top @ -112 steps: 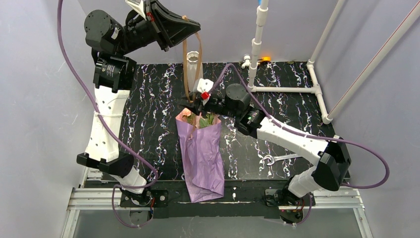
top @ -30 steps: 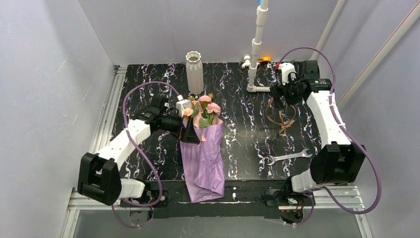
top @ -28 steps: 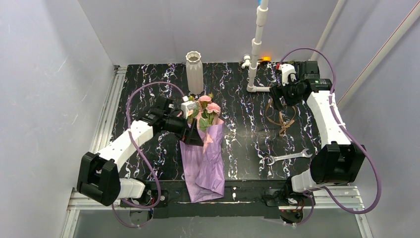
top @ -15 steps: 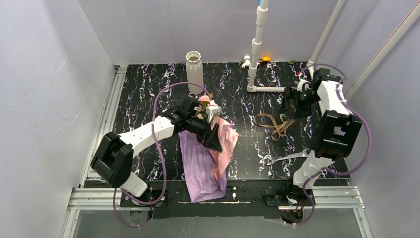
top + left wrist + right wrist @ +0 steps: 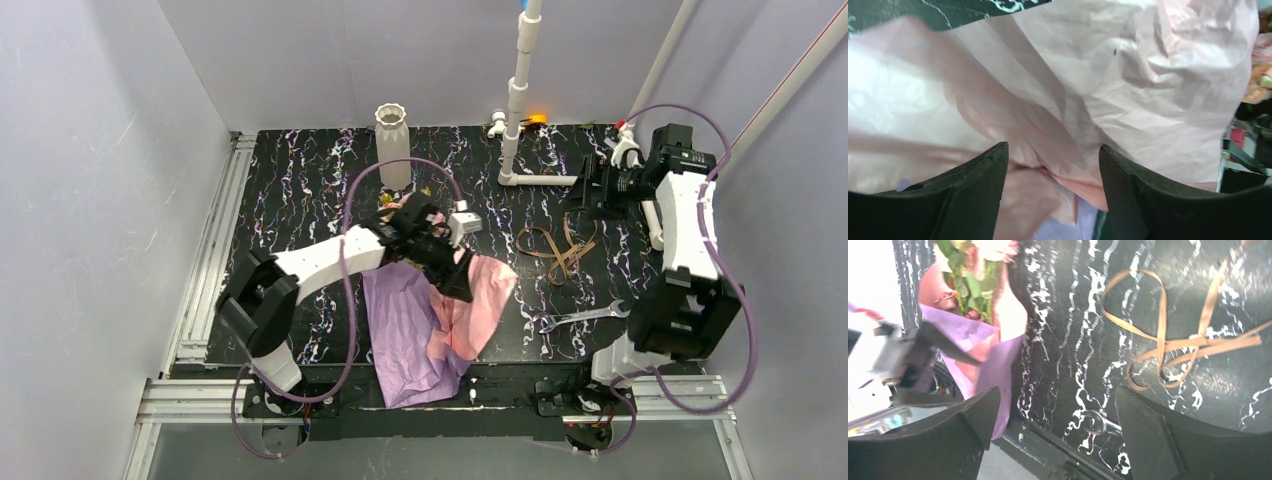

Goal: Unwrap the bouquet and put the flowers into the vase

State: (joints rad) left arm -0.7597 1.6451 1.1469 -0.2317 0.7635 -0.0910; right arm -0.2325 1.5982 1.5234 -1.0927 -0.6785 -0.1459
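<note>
The bouquet lies in the middle of the table, its purple paper (image 5: pixel 403 318) partly spread, with a pink flap (image 5: pixel 483 297) folded out to the right. My left gripper (image 5: pixel 458 280) reaches across it. Its jaws stand apart over crumpled pink paper (image 5: pixel 1108 85), and a fold rises between them (image 5: pixel 1053 150). The flowers (image 5: pixel 972 275) show at the paper's top in the right wrist view. From above, my left arm hides them. The vase (image 5: pixel 392 143) stands upright at the back. My right gripper (image 5: pixel 585 193) hangs open and empty at the back right (image 5: pixel 1057 390).
The loose tan ribbon (image 5: pixel 558 250) lies on the black mat right of the bouquet (image 5: pixel 1173 337). A steel wrench (image 5: pixel 582 317) rests near the front right. White plastic pipes (image 5: pixel 517 100) stand at the back and right side.
My left arm has swung right across the bouquet, dragging the pink inner flap out to the right, and its jaws have narrowed. My right arm has drawn back from the ribbon.
</note>
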